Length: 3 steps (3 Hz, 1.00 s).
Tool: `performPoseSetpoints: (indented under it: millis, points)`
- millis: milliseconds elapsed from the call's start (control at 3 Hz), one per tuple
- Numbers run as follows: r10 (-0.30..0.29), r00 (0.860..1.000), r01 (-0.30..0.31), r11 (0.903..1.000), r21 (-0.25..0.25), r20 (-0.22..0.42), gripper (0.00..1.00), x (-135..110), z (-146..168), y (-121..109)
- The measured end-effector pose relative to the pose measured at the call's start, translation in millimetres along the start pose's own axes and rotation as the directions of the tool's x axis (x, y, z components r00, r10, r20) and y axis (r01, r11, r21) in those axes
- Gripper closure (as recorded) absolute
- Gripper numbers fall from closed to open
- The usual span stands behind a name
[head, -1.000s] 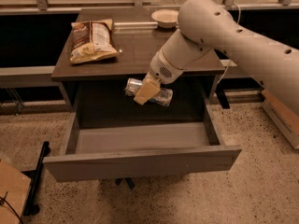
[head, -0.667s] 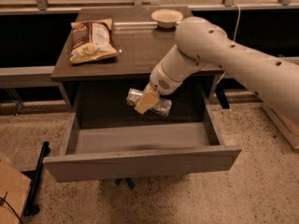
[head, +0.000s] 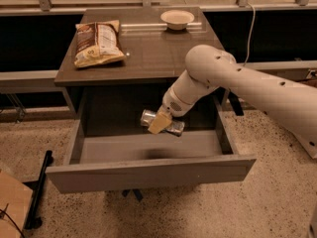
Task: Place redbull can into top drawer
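Arm lower than one second ago. The tool (head: 159,123) is opening around the redbull can (head: 176,128), which lies sideways. Both now sit inside the open top drawer (head: 148,173), well away from its back wall; contact with the drawer floor cannot be told. Chip bag (head: 97,43) and bowl (head: 177,19) are unchanged on the desk (head: 153,53).

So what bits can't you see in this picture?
All in the camera view:
- Middle of the can: covered by the end effector, which is opening around it over the open drawer.
- End effector's far finger: behind the can.
- Back of the drawer: dark, under the tabletop.
- Rest of the arm: cut off by the right edge.
- Whether the can touches the drawer floor: cannot tell.
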<state>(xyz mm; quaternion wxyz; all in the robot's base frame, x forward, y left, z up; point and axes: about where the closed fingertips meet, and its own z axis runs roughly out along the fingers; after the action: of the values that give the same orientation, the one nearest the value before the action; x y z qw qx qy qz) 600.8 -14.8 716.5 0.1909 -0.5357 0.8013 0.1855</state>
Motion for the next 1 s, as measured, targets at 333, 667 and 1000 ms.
performPoseSetpoints:
  millis: [333,667,1000]
  points:
    - [0.021,0.999,-0.022,0.9996,-0.018,-0.035,0.77,23.9,22.6,-2.8]
    - [0.056,0.996,-0.058,0.9978,-0.032,-0.067,0.54,48.2,42.7,-0.5]
    - [0.127,0.990,-0.129,0.9914,-0.022,-0.059,0.30,68.6,56.9,-2.0]
